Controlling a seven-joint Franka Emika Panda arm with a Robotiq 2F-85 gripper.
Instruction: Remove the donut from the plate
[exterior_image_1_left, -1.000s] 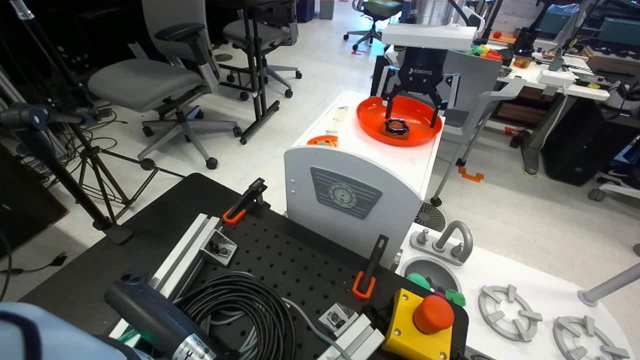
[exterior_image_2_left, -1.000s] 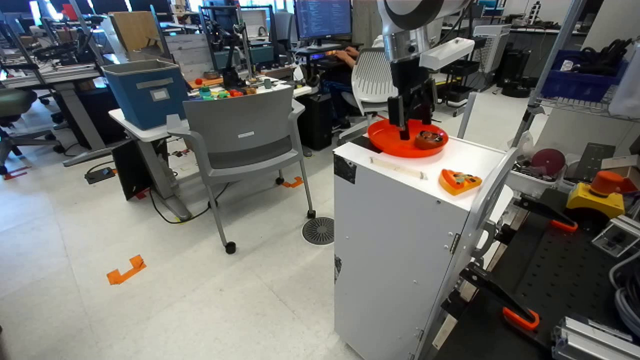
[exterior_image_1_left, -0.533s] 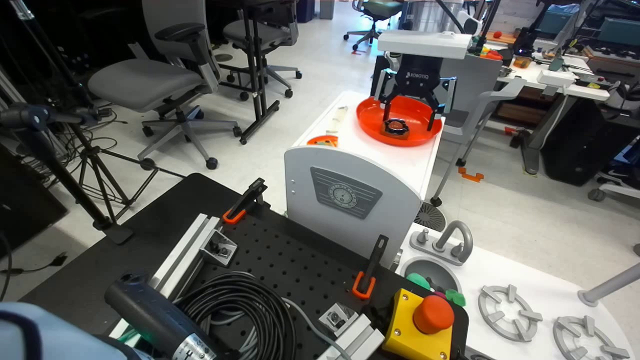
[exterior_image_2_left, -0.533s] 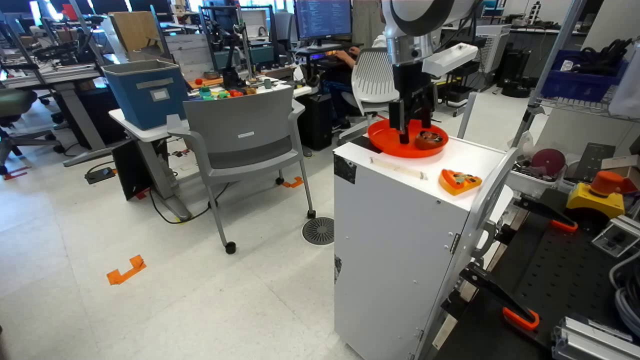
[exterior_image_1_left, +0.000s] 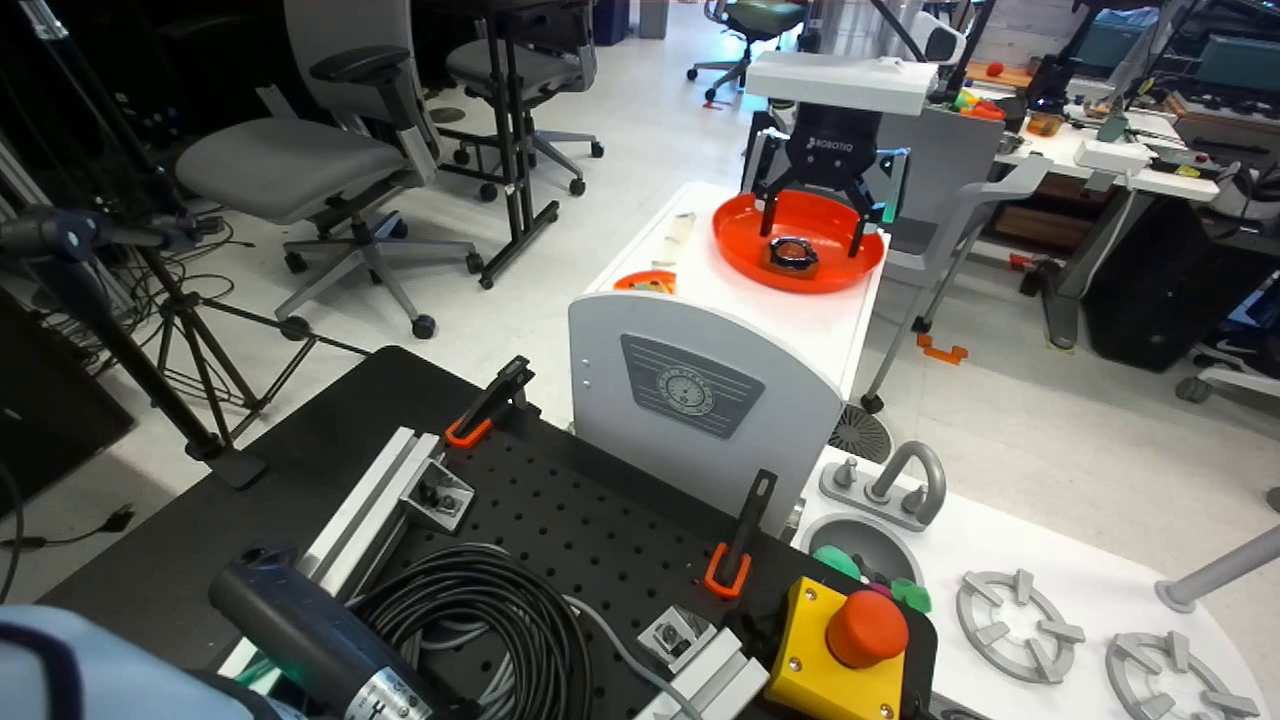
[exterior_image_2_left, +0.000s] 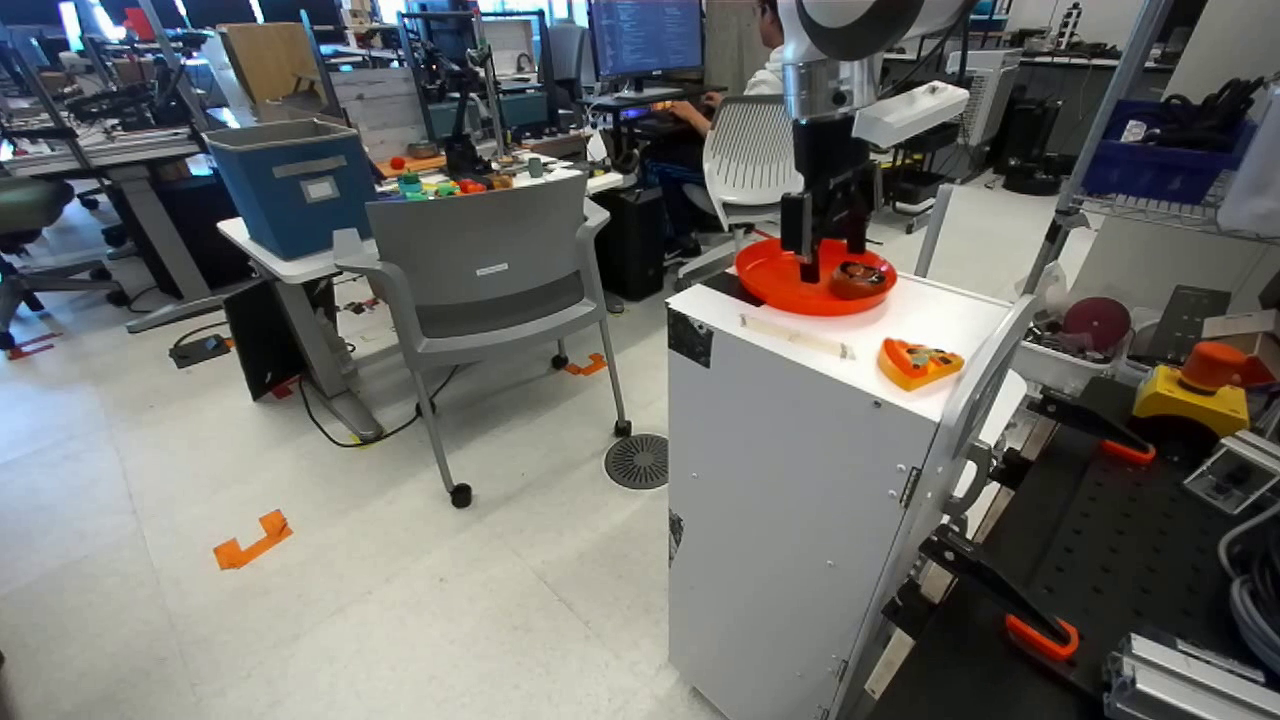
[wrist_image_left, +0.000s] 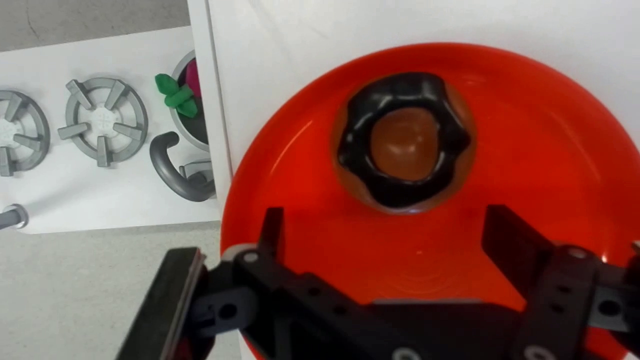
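Observation:
The donut (wrist_image_left: 404, 144), brown with a shiny dark ring of icing, lies flat on the orange-red plate (wrist_image_left: 540, 165). It also shows in both exterior views (exterior_image_1_left: 793, 256) (exterior_image_2_left: 858, 281), near the plate's rim on the grey-panel side. My gripper (wrist_image_left: 386, 215) is open and empty, pointing down over the plate (exterior_image_1_left: 738, 237). In the wrist view the donut lies above the line between the fingertips, mostly outside the jaws. The gripper in an exterior view (exterior_image_2_left: 832, 264) has its fingertips low over the plate, beside the donut. Whether they touch the plate cannot be told.
The plate stands on a white box (exterior_image_2_left: 790, 480) with a raised grey end panel (exterior_image_1_left: 700, 385). A pizza-slice toy (exterior_image_2_left: 918, 364) lies on the box top near that panel. A toy sink faucet (wrist_image_left: 172, 172) and burners (wrist_image_left: 104, 122) are beside the box. A grey chair (exterior_image_2_left: 480, 260) stands close by.
My gripper has shifted slightly sideways over the plate, dipping a little and then rising slightly. It has stayed open. The donut, plate and pizza-slice toy have not moved.

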